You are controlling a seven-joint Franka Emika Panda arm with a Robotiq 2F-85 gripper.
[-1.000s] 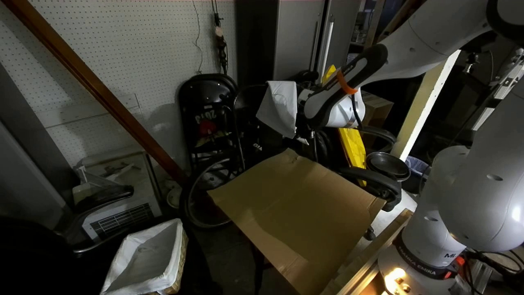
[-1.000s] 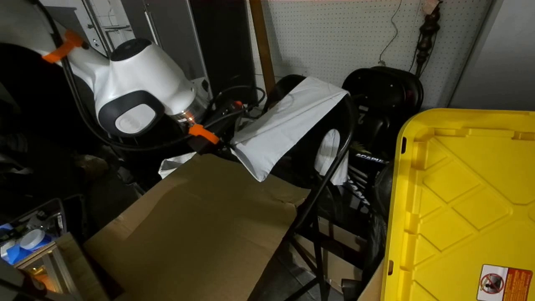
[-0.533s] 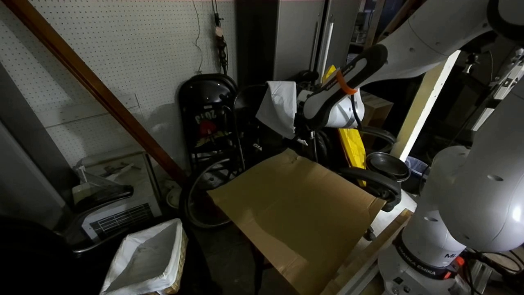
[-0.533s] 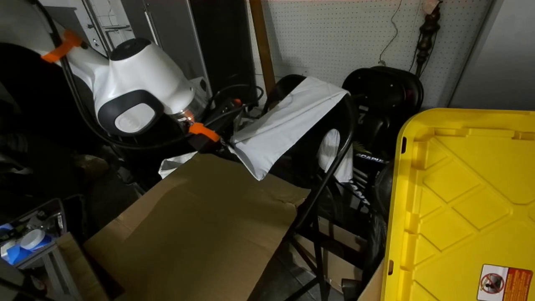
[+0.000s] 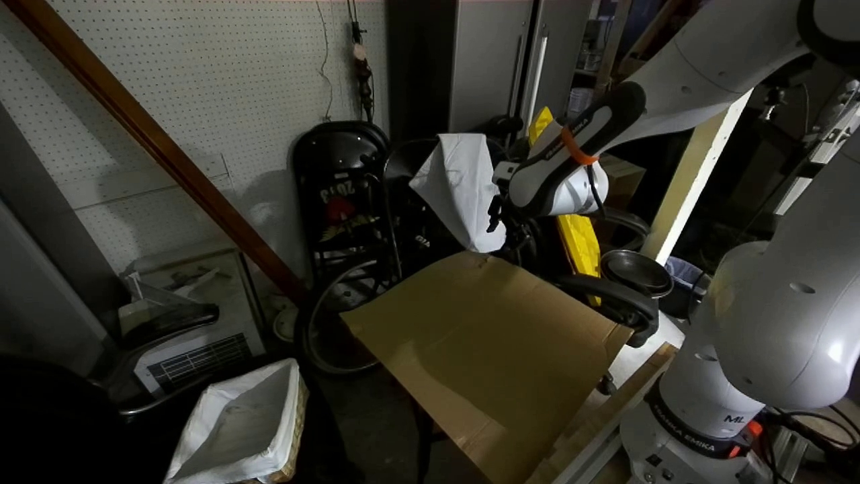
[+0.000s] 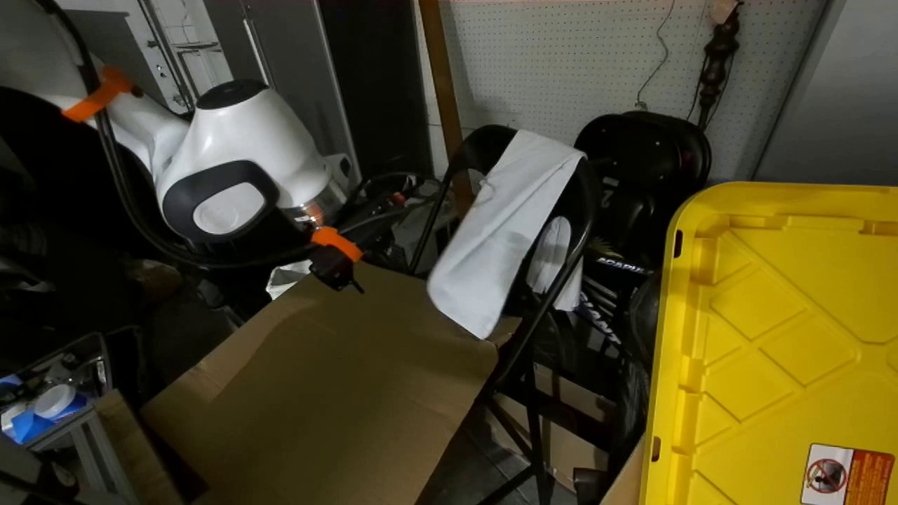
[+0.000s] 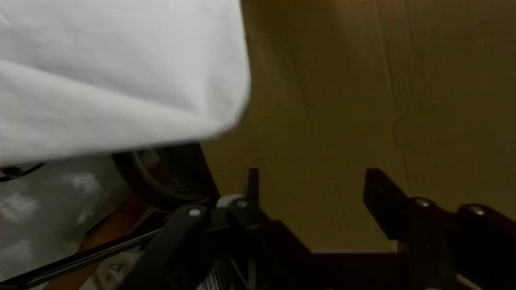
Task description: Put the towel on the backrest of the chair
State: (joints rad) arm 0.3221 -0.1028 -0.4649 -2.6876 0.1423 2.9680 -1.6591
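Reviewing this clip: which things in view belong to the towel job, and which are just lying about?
Job:
- white towel
- chair backrest it hangs over
- open gripper

Lying about:
- yellow lid
- lined basket
- black chairs by the pegboard
- wooden beam

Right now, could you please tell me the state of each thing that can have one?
Chair, standing upright
Towel, draped over the backrest, hanging down both sides
Hand, open, apart from the towel
Cardboard sheet, spread out, creased
Basket, open at the top, white liner inside
Yellow lid, closing something or loose: cannot tell
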